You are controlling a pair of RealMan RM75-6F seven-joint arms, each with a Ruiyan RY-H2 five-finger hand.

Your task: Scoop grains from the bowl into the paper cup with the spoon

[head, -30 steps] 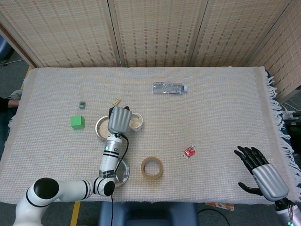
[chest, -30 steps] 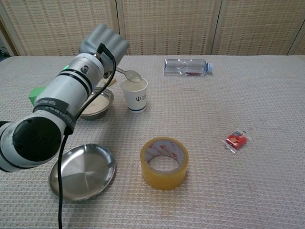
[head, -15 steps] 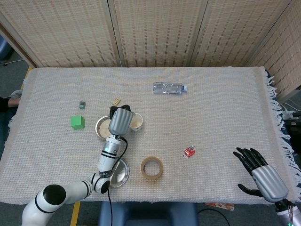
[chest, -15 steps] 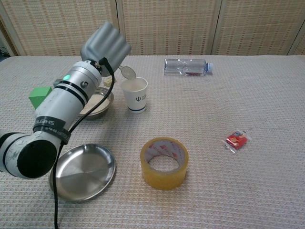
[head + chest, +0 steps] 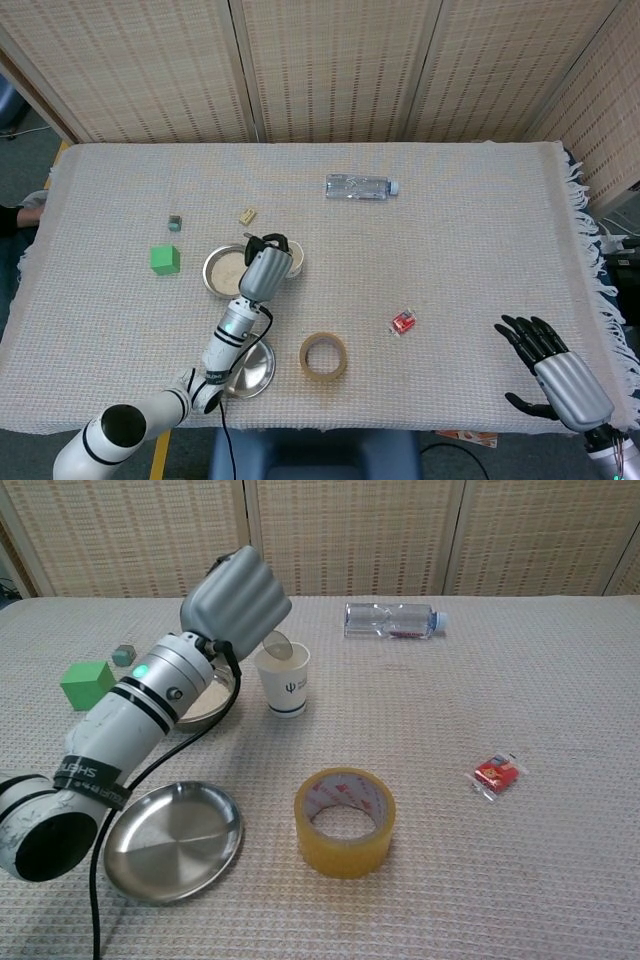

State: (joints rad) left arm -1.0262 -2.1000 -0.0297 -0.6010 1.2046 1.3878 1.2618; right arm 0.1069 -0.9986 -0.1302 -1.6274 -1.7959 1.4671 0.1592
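Paper cup (image 5: pixel 285 679) hemmed: bowl (image 5: pixel 212 702) just left, tape roll (image 5: pixel 344 821) near front; right side open cloth.

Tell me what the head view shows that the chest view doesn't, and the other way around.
Only the head view shows the right hand, open and empty at the table's near right edge, and the small tan block beyond the bowl.

Only the chest view shows the spoon tipped over the paper cup, plus the logo printed on the cup.

Both show the left hand holding the spoon, the bowl of grains, the steel plate, tape roll, water bottle, green cube, small grey-green block and red packet.
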